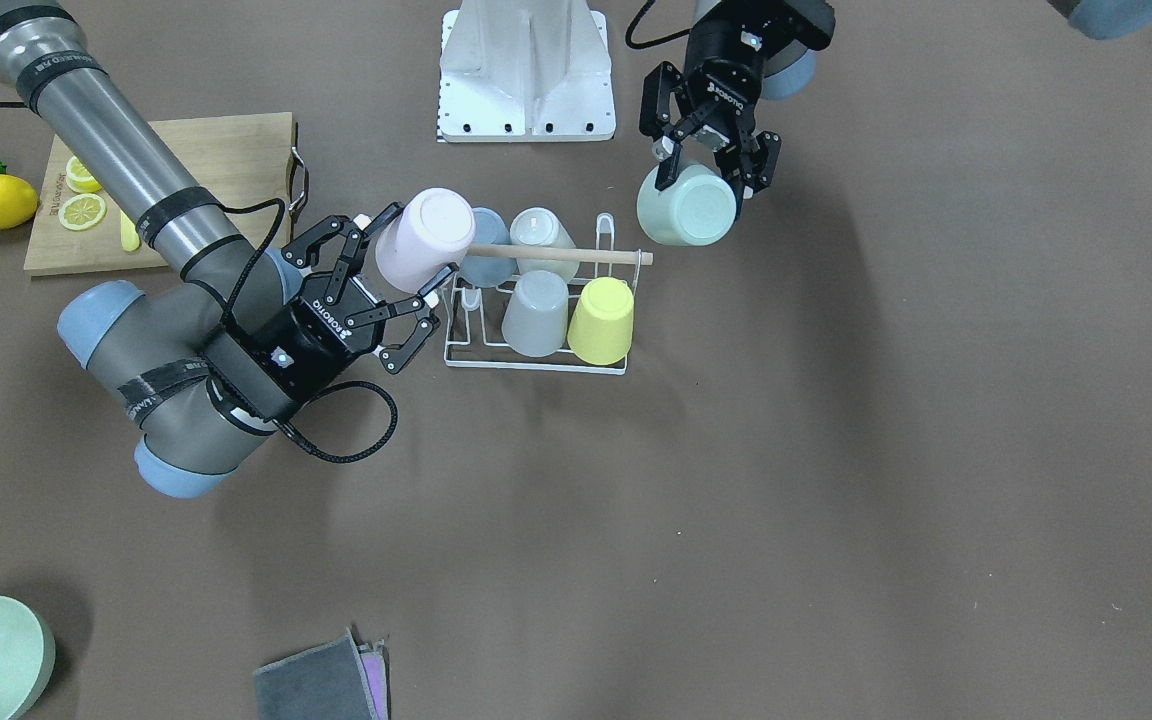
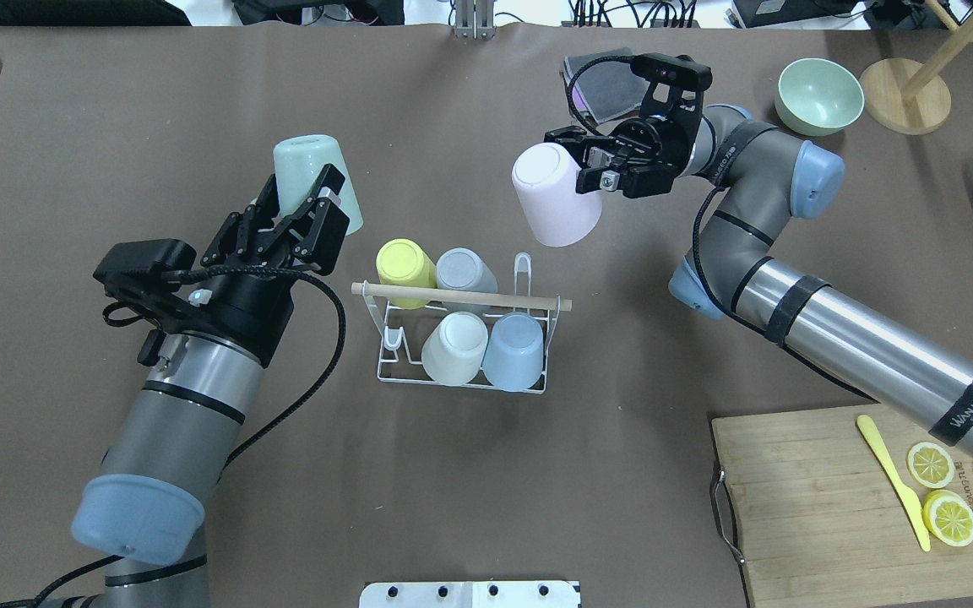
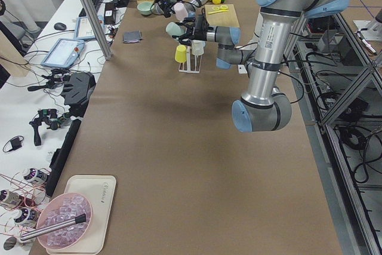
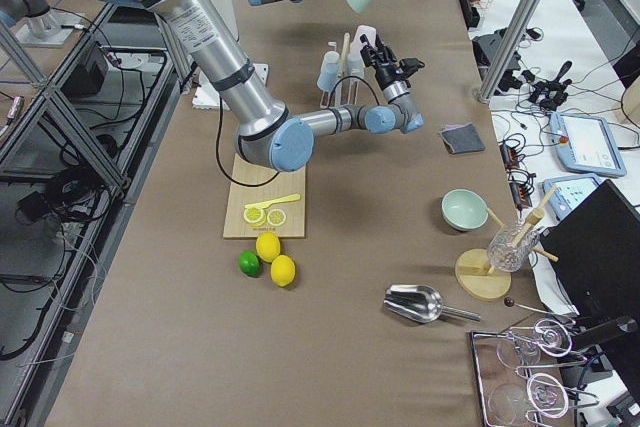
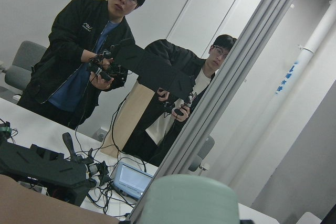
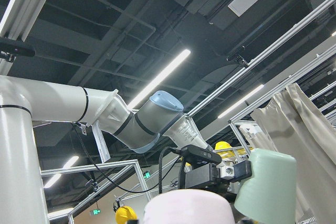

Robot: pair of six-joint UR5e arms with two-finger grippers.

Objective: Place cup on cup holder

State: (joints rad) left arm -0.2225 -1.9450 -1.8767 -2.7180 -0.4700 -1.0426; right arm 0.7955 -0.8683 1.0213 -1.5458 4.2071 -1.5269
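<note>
We see the brown table, and at its middle the white wire cup holder, carrying four upturned cups: yellow, grey, cream and blue. The right gripper is clamped on a pink cup, tilted in the air near the holder's far right end (whether it touches, we cannot tell). The left gripper grips a mint cup, raised off the holder's left side.
</note>
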